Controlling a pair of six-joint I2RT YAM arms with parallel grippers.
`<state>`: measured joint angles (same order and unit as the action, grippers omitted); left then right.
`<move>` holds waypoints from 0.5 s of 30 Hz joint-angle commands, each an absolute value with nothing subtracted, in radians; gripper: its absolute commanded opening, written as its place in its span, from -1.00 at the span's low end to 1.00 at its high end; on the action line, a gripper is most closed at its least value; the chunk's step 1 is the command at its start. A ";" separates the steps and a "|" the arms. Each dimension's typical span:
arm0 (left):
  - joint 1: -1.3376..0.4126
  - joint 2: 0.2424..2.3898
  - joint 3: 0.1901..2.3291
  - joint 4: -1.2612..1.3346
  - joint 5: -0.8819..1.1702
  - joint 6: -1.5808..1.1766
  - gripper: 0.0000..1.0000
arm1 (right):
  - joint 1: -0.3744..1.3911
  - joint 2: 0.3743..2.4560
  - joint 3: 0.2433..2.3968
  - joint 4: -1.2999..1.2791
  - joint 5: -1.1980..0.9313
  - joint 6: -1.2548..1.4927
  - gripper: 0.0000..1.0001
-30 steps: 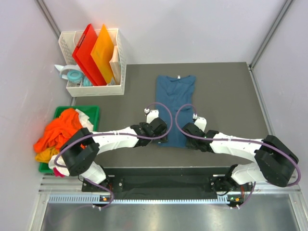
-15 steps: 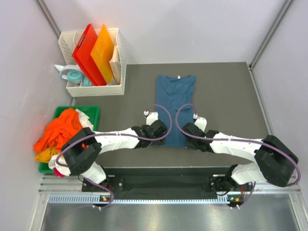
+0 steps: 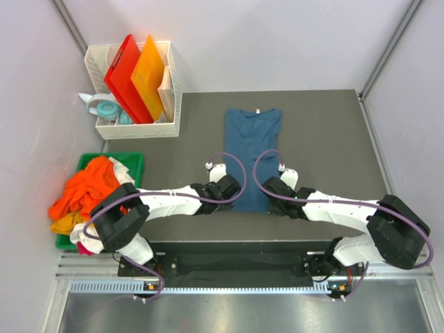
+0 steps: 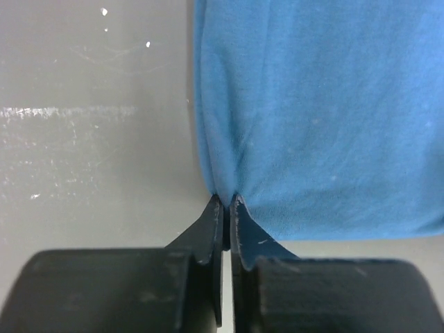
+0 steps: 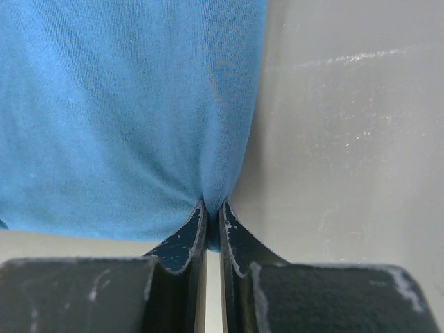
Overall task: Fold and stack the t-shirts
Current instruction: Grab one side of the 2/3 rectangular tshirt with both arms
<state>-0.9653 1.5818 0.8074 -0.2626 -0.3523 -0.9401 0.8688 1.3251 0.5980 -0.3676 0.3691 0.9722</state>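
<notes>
The teal t-shirt is found lying flat at mid-bench, collar at the far end. The left pincer is closed tight on the near left hem corner, and the right pincer likewise on the near right corner. Over the last second the left wrist has edged slightly lower and nearer, and the cloth is barely disturbed. Both grasps are judged secured, and a fold of the hem toward the collar is expected next.

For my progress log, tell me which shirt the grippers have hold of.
The blue shirt lying flat: the left gripper and right gripper each pinch a near corner. The other shirts sit heaped in the green bin.
</notes>
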 commanded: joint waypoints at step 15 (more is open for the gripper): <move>-1.190 1.410 0.752 -0.445 -0.417 -1.067 -1.00 | 1.037 1.143 0.544 -0.621 0.397 1.115 -1.00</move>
<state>-1.1091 1.4925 0.7712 -0.3370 -0.3759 -0.9806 0.9775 1.2091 0.5457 -0.4934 0.3756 1.0477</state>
